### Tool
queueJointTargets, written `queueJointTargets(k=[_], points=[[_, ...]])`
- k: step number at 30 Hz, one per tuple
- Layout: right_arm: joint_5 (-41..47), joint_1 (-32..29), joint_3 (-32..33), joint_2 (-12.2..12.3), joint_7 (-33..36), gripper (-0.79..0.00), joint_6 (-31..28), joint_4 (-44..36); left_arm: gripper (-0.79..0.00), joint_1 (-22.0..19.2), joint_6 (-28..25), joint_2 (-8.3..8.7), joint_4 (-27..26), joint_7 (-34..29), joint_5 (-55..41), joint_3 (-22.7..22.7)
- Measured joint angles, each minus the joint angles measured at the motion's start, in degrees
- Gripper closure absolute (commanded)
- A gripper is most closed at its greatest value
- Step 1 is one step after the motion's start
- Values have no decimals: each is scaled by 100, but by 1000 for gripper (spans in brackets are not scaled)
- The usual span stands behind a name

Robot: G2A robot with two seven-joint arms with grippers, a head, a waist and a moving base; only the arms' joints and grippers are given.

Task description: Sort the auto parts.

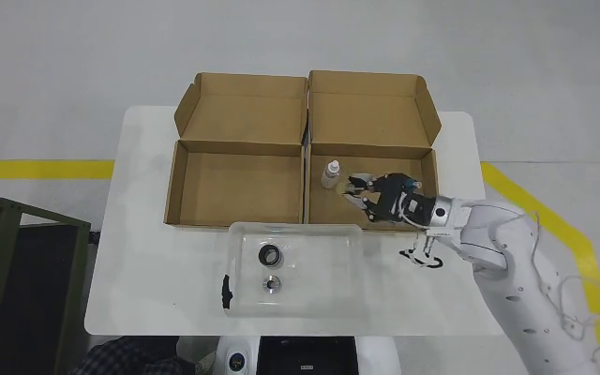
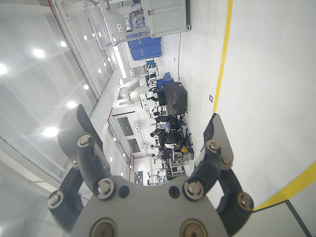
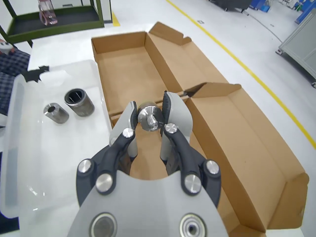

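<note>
the bolt (image 3: 148,120) is pinched by its round head between the nearly closed fingers of the right gripper (image 3: 150,109), over the right box (image 3: 237,139) toward the side next to the left box (image 3: 123,75). the hold looks shallow. let go here, it might roll, hop the divider, or strike the white piece (image 1: 330,173). the left gripper (image 2: 148,117) gapes wide, holding nothing.

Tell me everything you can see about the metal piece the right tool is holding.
The metal piece is small, shiny and silver-looking: a round body with a hexagonal stub on the end facing the wrist camera. The right tool is shut on it, one dark pad pressed against each side. It sits over the right cardboard box, near the wall shared with the other box, and seems to touch nothing but the pads.
</note>
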Motion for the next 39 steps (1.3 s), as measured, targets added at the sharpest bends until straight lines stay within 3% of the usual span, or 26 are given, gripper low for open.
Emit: queueJointTargets(k=[17,39], points=[[-562,766,-651,-52,1231,0,255,872,-785,0,0,0,0,0,0,0],[-1408,1430,-1684,-271,1430,0,713,1736,-785,0,0,0,0,0,0,0]])
